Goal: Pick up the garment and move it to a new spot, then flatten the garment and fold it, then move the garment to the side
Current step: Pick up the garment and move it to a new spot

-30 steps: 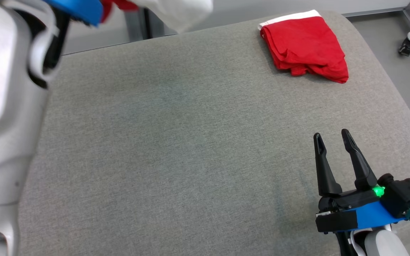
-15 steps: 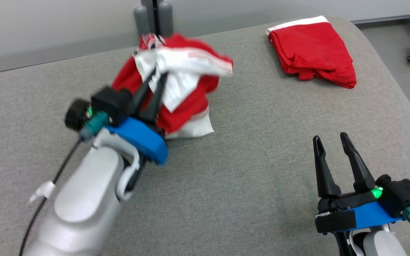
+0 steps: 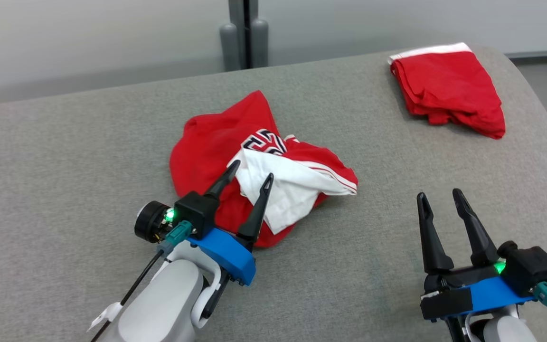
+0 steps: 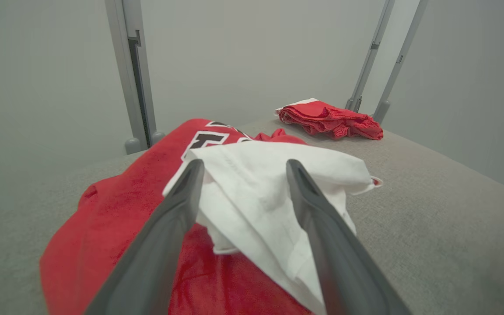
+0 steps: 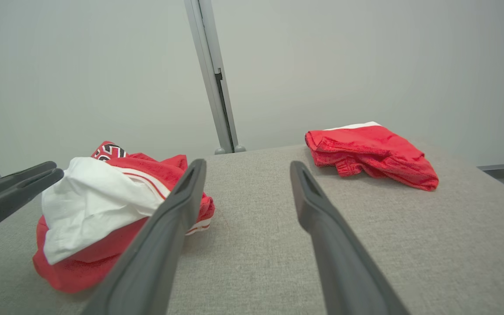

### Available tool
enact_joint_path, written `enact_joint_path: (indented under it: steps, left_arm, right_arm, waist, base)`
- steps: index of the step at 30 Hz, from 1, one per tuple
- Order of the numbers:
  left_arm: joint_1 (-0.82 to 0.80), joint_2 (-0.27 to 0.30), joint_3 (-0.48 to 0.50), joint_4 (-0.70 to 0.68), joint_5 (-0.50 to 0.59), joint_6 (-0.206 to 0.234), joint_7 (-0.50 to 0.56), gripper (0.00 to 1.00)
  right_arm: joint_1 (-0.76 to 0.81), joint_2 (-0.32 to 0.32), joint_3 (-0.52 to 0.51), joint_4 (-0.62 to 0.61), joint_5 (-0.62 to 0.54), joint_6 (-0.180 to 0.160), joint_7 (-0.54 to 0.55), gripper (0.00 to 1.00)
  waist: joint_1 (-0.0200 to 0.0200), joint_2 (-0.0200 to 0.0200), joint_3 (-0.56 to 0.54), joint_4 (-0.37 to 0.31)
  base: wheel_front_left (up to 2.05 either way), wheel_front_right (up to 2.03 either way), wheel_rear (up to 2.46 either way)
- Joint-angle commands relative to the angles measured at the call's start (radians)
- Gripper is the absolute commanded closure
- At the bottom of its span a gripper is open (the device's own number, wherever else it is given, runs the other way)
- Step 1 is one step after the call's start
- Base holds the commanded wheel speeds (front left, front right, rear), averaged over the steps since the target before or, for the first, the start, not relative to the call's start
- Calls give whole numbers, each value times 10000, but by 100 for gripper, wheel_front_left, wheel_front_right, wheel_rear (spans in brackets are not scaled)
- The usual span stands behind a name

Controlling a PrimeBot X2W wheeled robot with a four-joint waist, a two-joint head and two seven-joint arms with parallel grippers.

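Note:
A crumpled red and white garment (image 3: 216,142) lies in a heap in the middle of the grey padded table (image 3: 88,142). My left gripper (image 3: 253,169) is open just over the heap's near side. Its fingers straddle a white fold (image 4: 256,183) without pinching it. My right gripper (image 3: 438,193) stands open over bare table at the near right, well clear of the cloth. In the right wrist view the heap (image 5: 99,197) sits to the left, with the left gripper's fingers (image 5: 15,183) beside it.
A second red garment (image 3: 449,90), folded, lies at the table's far right corner (image 5: 365,151). A grey post (image 3: 245,33) stands behind the table's far edge. The table's right edge curves down toward the floor.
My left arm has come down from the upper left with the garment, set it on the table and opened its jaws. The head camera has shifted. The right gripper has stayed put.

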Motion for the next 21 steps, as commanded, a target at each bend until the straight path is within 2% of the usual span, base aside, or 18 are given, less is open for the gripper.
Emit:
enact_joint_path:
  steps: [1, 11, 21]
  left_arm:
    - [120, 65, 158, -152, 105, 86, -66, 0]
    - [1649, 581, 2489, -2638, 1029, 662, -105, 0]
    - [3600, 554, 4635, -3873, 2057, 486, -108, 0]
  right_arm:
    - [154, -11, -30, 58, -61, 3, -47, 0]
    - [527, -14, -3, 334, -155, 5, -48, 0]
    - [775, -15, -143, 525, -191, 5, -41, 0]
  waist:
    - [0, 1, -82, 84]
    - [0, 1, -889, 927]
    - [0, 1, -1306, 1554]
  base:
    - [0, 0, 0]
    - [0, 0, 0]
    - [0, 0, 0]
